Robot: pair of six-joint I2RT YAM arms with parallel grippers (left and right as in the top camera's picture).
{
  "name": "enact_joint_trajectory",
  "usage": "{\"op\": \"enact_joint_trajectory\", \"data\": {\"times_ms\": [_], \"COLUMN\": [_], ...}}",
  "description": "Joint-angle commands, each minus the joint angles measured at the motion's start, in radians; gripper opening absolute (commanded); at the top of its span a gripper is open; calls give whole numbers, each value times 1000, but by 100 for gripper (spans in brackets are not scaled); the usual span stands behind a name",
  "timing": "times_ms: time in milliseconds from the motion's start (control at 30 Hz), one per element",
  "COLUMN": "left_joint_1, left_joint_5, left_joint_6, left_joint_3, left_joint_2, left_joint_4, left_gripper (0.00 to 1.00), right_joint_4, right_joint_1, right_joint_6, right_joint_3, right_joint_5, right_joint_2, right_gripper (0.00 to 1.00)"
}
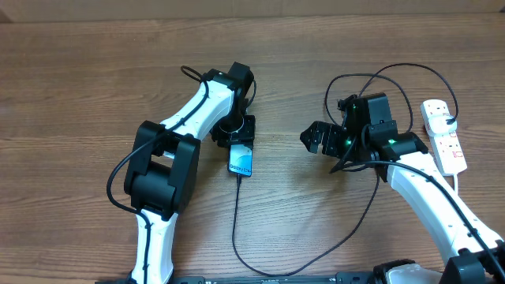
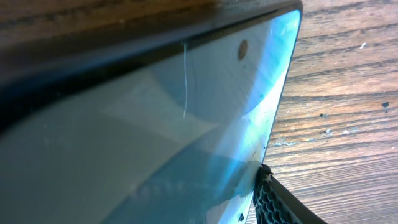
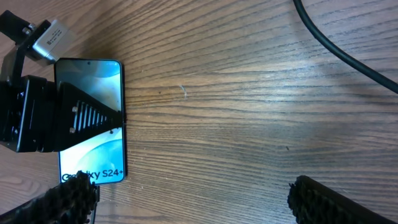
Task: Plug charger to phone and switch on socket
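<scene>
Overhead looks straight down; both wrist views share the phone, left very close, right farther.

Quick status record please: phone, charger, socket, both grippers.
phone: lying screen up, lit
charger: cable reaches the phone's near end; connector seating not visible
socket: far right, black plug in it; switch state unreadable
left gripper: fingers part open over the phone
right gripper: fingers open, empty, apart from the phone
</scene>
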Motion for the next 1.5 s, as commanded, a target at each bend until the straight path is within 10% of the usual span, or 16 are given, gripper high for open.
{"op": "enact_joint_trajectory", "data": {"times_ms": [0, 1467], "left_joint_1": [-6, -6], "left_joint_5": [-42, -68], "left_joint_6": [2, 2], "left_joint_3": [-9, -9], "left_joint_2": [-13, -13], "left_joint_4": [-6, -18], "left_gripper": [44, 60], "right_joint_4": [5, 5], "right_joint_1": [-3, -3], "right_joint_6": [-6, -6], "right_joint_3": [14, 14], "right_joint_5": [11, 11], "right_joint_2": [2, 2], "right_gripper": [100, 100]}}
